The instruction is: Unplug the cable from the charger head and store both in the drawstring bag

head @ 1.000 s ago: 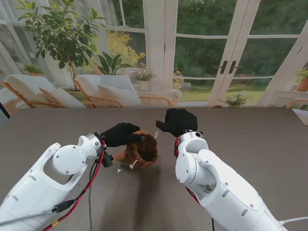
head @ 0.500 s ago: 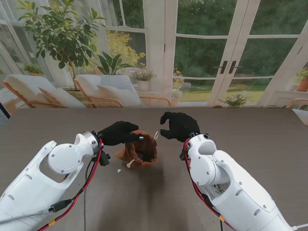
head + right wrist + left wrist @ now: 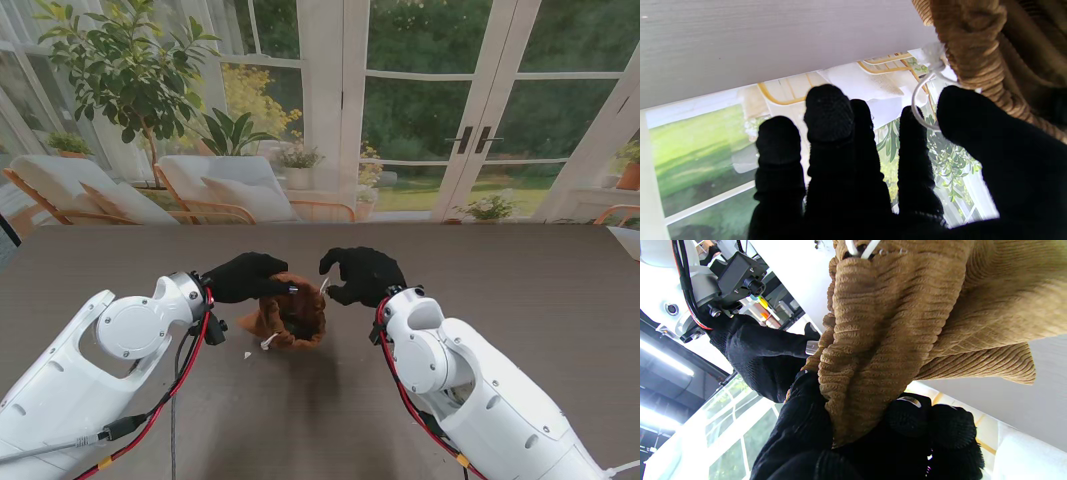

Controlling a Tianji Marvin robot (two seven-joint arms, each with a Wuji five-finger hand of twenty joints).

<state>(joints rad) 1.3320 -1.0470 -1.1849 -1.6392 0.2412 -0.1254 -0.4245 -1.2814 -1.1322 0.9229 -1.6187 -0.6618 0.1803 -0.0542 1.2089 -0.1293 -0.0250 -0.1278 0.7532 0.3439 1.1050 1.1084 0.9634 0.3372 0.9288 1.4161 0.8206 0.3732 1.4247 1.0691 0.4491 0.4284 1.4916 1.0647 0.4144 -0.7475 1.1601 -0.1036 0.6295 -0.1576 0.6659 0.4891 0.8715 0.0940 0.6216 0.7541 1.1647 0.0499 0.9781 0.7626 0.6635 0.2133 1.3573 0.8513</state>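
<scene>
Two black-gloved hands meet at the brown corduroy drawstring bag (image 3: 292,312), which sits on the table (image 3: 540,290) near the middle, slightly toward 7 o'clock from the centre of the stand's view.

At 9 o'clock of the bag, the left hand (image 3: 247,277) is clenched on the gathered cloth of the bag's mouth; the left wrist view shows the ribbed fabric (image 3: 880,340) bunched between its fingers (image 3: 806,420). A short white cord end (image 3: 268,342) hangs from the rim at 7 o'clock of the bag.

At 3 o'clock of the bag, the right hand (image 3: 360,274) reaches for the white drawstring loop (image 3: 923,100) that comes out of the bag's rim. The loop lies between thumb and index finger, which are not closed together, so this hand grasps nothing yet, I judge.

Neither the cable nor the charger head is visible; I suppose both are already inside, but I cannot tell.

The risk now is a missed pinch: the loop is thin and limp, and it may slip away from the thick glove. If the right hand pulls while the left grip is weak, the whole bag could slide or tip and lose its contents.
</scene>
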